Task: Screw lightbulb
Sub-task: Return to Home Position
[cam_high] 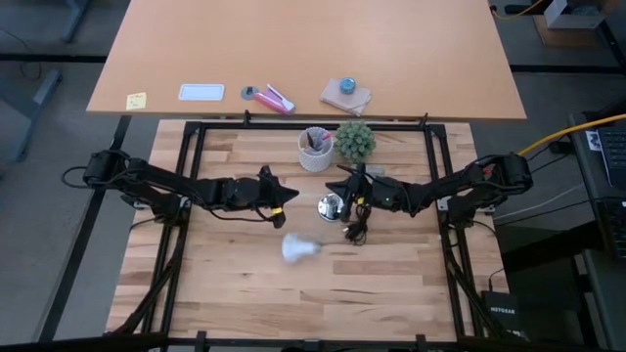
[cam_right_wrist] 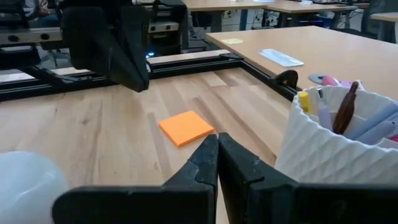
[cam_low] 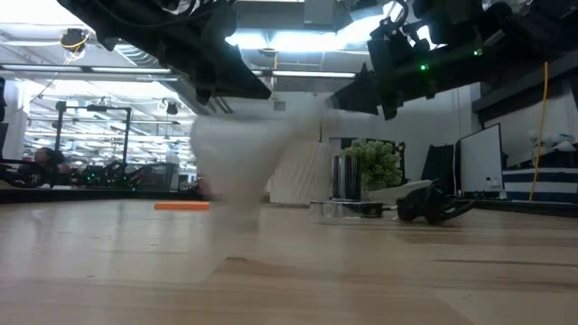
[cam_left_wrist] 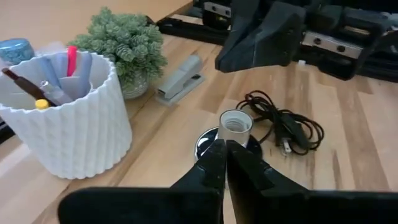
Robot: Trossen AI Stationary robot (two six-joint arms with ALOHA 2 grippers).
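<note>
While both arms reach in over the middle of the pale wooden plank table [cam_high: 391, 293], the left gripper [cam_left_wrist: 224, 145] has its two dark fingers pressed together with nothing between them. It hangs above the boards, just beside the shiny round metal lamp socket [cam_left_wrist: 236, 124], whose open white collar faces up with nothing in it. The right gripper [cam_right_wrist: 217, 138] is likewise pinched closed and holds nothing. It comes in from the other side, so the two fingertips point toward each other with the socket near them.

A square orange sticky note [cam_right_wrist: 185, 127] lies flat on the wood under the left gripper. The black cord [cam_left_wrist: 281, 125] sits in a loose tangle beside the socket, on the right arm's side.

The small frosted white lightbulb [cam_high: 299, 247] is in mid-air over the table by itself, apart from the socket and touched by neither gripper. From above, its rounded end points toward the left arm's side and its narrower end toward the right's. In the low view it is only a white blur.

Beyond the socket, toward the back of the table, stand a ribbed white cup [cam_left_wrist: 68, 127] full of pens and markers, a small green potted plant [cam_left_wrist: 126, 42] next to it, and a flat grey stapler [cam_left_wrist: 180, 81] just beside the plant.
</note>
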